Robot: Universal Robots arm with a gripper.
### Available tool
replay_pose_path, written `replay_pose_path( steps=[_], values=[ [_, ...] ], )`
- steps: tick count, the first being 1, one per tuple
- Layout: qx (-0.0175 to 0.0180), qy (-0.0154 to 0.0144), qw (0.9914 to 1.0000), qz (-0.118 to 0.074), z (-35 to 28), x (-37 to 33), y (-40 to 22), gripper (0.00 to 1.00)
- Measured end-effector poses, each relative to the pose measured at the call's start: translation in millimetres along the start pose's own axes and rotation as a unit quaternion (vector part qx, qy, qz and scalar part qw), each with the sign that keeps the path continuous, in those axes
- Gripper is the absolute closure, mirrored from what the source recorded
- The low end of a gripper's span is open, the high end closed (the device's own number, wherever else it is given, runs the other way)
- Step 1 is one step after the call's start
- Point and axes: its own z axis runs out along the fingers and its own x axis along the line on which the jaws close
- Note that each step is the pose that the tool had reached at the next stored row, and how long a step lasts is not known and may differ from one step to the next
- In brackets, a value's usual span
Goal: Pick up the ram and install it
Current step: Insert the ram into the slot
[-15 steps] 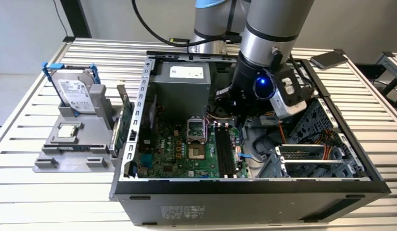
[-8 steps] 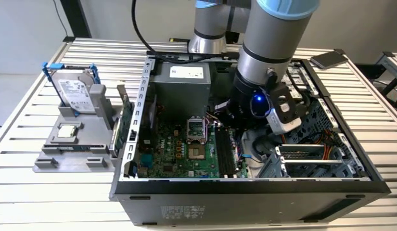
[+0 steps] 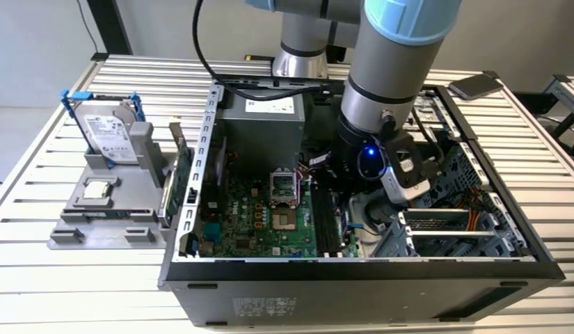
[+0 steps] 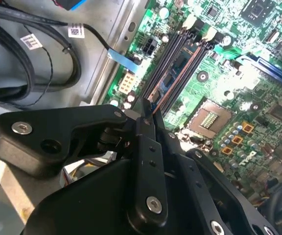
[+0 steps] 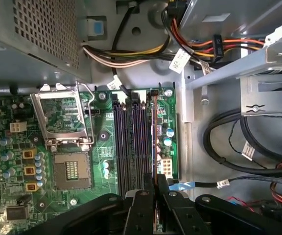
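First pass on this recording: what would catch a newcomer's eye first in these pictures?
The big grey arm reaching down into the open computer case dominates the exterior view. In both wrist views the black claw pinches the ram edge-on, running along the memory slots beside the bare processor socket. On the exterior view's left, a hard drive stands upright in a grey stand.

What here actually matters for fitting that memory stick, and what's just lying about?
Part of the job:
- ram, gripped edge-on by the end effector
- black memory slots on the motherboard

Just lying about:
- hard drive standing in the grey stand
- green card beside the case
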Motion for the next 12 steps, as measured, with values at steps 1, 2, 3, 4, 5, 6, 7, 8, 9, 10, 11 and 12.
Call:
replay_pose_path(
  steps=[1, 2, 3, 4, 5, 6, 7, 8, 9, 10, 11, 12],
  values=[
    [0.0000, 0.0003, 1.00000, 0.000, 0.0, 0.0, -0.2, 1.00],
    [0.0001, 0.0005, 1.00000, 0.001, 0.2, -0.1, -0.5, 1.00],
    [0.0000, 0.0005, 1.00000, 0.001, 0.5, -0.1, -0.9, 1.00],
    [-0.0001, 0.0006, 1.00000, 0.001, 1.5, -0.1, -1.4, 1.00],
    [0.0000, 0.0006, 1.00000, 0.002, 2.8, -0.2, -1.9, 1.00],
    [0.0000, 0.0006, 1.00000, 0.002, 4.1, -0.1, -2.4, 1.00],
    [0.0000, 0.0006, 1.00000, 0.002, 5.4, -0.1, -2.7, 1.00],
    [0.0001, 0.0006, 1.00000, 0.003, 6.8, -0.1, -2.8, 1.00],
    [0.0002, 0.0006, 1.00000, 0.003, 8.5, -0.1, -2.8, 1.00],
    [0.0002, 0.0006, 0.99999, 0.003, 10.4, -0.1, -2.8, 1.00],
    [0.0002, 0.0006, 0.99999, 0.003, 12.1, -0.1, -2.7, 1.00],
    [0.0003, 0.0006, 0.99999, 0.004, 14.0, -0.1, -2.8, 1.00]
  ],
)
